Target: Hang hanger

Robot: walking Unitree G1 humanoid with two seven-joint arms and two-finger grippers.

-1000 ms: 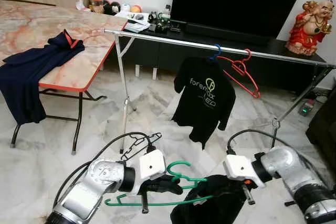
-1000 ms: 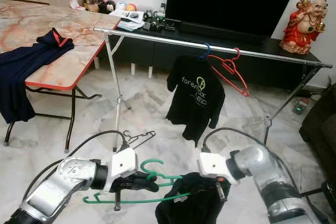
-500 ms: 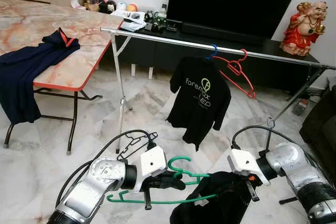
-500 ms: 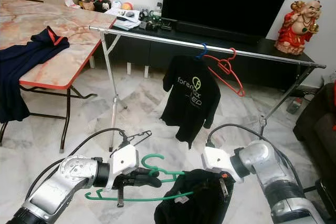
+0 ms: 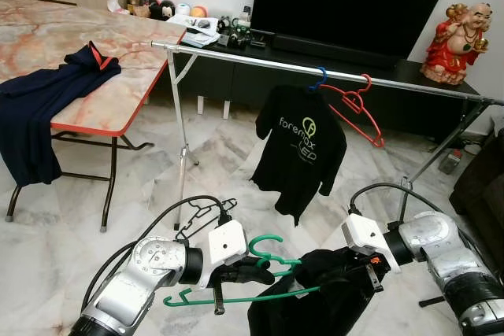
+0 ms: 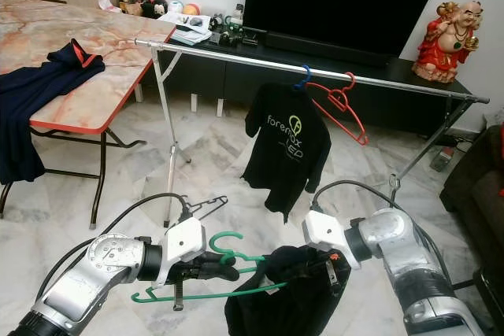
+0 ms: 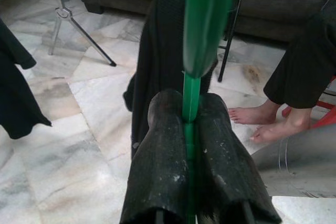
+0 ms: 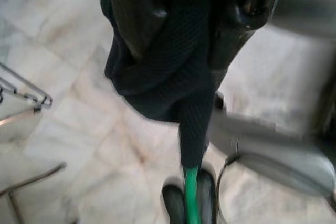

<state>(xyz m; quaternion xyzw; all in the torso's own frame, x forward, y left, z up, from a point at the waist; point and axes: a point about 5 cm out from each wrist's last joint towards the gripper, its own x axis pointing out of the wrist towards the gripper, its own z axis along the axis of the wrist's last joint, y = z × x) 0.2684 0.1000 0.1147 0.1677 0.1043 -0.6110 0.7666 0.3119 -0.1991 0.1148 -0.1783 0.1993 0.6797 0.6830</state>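
A green hanger (image 5: 268,260) with a black garment (image 5: 315,304) draped over its right half floats low in front of me. My left gripper (image 5: 250,273) is shut on the green hanger near its hook; the wrist view has its fingers (image 7: 168,150) pinching the green bar (image 7: 190,98). On the other side, my right gripper (image 5: 358,269) is shut on the black garment (image 8: 173,82). Beyond them stands a silver clothes rail (image 5: 315,68) carrying a black printed T-shirt (image 5: 301,147) on a blue hanger and a bare red hanger (image 5: 358,108).
A marble-topped folding table (image 5: 87,60) with a dark blue shirt (image 5: 39,108) stands at left. A black wire hanger (image 5: 201,214) lies on the marble floor by the rail's leg. A TV cabinet and red statue (image 5: 459,33) are behind. A person's bare feet (image 7: 257,124) rest near a sofa.
My right gripper has lifted the black garment slightly at the green hanger. The camera shifted slightly.
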